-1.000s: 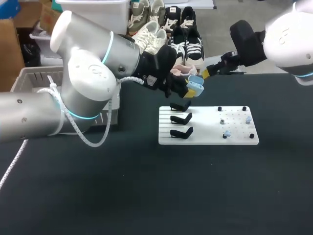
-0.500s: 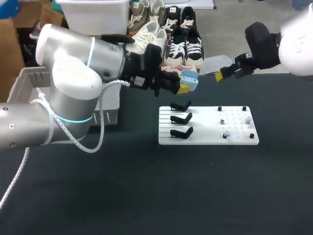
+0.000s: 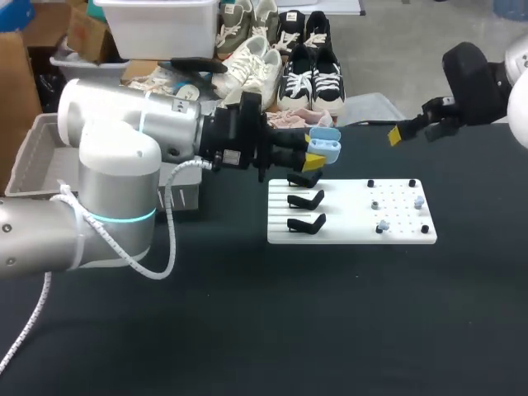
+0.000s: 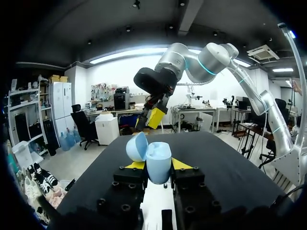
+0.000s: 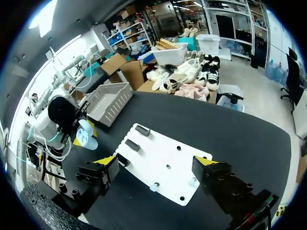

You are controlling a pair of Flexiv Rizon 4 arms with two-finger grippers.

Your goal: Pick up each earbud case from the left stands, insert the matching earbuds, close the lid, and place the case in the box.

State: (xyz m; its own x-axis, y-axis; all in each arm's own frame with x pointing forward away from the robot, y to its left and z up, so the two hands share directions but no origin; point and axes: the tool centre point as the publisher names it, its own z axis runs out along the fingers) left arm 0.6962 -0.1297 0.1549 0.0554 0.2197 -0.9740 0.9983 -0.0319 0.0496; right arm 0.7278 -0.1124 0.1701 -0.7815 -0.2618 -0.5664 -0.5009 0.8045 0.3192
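Observation:
A light blue earbud case (image 3: 327, 146) with its lid up hangs in the air above the far left corner of the white board (image 3: 346, 224). My left gripper (image 3: 312, 155) is shut on the case; in the left wrist view the case (image 4: 153, 157) sits upright between the yellow tips. Three black stands (image 3: 305, 200) at the board's left are bare. Small earbuds (image 3: 419, 200) (image 3: 382, 225) sit on pegs at the board's right. My right gripper (image 3: 410, 132) hovers open and empty beyond the board's far right corner, apart from the case.
A grey slatted basket (image 3: 37, 148) stands at the table's far left, behind my left arm. In the right wrist view the board (image 5: 165, 153) lies ahead of the open fingers and the basket (image 5: 108, 101) lies beyond it.
My right gripper has drawn back to the right, away from the case. My left arm has shifted a little and turned, keeping the case held over the board's far left corner.

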